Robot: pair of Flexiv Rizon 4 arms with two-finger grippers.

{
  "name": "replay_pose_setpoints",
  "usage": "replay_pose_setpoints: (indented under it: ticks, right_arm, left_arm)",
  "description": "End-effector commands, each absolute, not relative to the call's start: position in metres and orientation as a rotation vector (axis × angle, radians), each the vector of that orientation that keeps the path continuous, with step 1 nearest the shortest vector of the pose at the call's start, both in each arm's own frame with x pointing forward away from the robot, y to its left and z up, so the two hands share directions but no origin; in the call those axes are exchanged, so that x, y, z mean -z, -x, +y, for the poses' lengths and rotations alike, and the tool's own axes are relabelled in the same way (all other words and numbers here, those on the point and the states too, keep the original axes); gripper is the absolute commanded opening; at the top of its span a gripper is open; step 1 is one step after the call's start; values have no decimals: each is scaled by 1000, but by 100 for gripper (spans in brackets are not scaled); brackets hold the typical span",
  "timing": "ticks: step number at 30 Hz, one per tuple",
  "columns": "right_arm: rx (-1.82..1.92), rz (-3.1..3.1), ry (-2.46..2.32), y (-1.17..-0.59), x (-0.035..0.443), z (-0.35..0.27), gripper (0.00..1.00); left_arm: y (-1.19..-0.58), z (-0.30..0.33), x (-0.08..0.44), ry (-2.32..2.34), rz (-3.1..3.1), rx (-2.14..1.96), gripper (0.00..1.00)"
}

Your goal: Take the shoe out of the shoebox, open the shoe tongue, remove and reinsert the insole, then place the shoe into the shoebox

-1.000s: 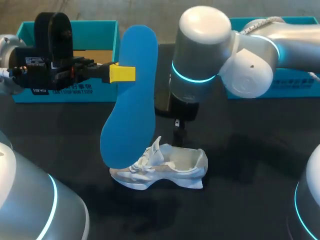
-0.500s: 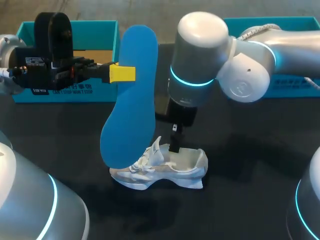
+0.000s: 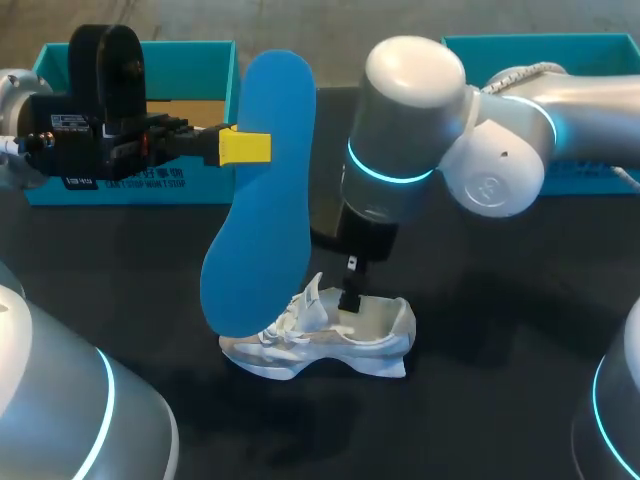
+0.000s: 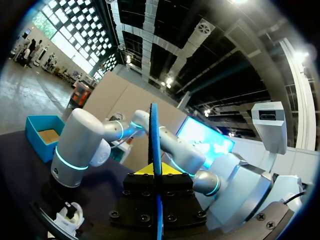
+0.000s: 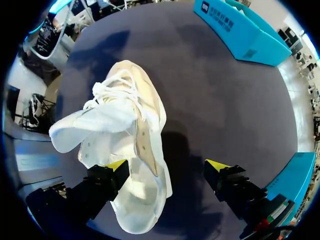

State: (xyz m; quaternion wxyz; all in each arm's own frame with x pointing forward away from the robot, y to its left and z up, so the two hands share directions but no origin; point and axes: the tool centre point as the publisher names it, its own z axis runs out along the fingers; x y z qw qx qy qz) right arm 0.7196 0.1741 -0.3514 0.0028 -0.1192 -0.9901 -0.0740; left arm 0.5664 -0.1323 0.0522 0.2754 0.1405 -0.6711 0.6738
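The shoe sits mid-table, out of the far-left shoebox, tongue open; the left gripper is clamped on the removed insole, the right gripper spread over the heel, so reinserting and boxing remain.

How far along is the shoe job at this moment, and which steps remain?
Done: the shoe stands on the table, out of the shoebox, tongue pulled open, and the insole is out. In hand: the left jaws are shut on the insole, held on end near the shoe; the right jaws, open, hang at the shoe's heel end. Left: put the insole back in, then return the shoe to the shoebox.
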Motion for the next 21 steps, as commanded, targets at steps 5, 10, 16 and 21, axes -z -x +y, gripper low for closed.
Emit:
replay_pose_setpoints:
  ticks: [5,10,16,21]
  right_arm:
    - [265,-3104,375,-726,376,173,100]
    - [242,-3115,379,-728,385,171,100]
    - [205,-3098,374,-729,393,170,100]
    - [176,-3087,372,-729,398,170,45]
  left_arm:
    - [-566,-132,-52,-377,-1803,-1812,0]
    - [-566,-132,-52,-377,-1803,-1812,0]
    - [-566,-132,-52,-377,-1803,-1812,0]
    - [-566,-132,-52,-377,-1803,-1812,0]
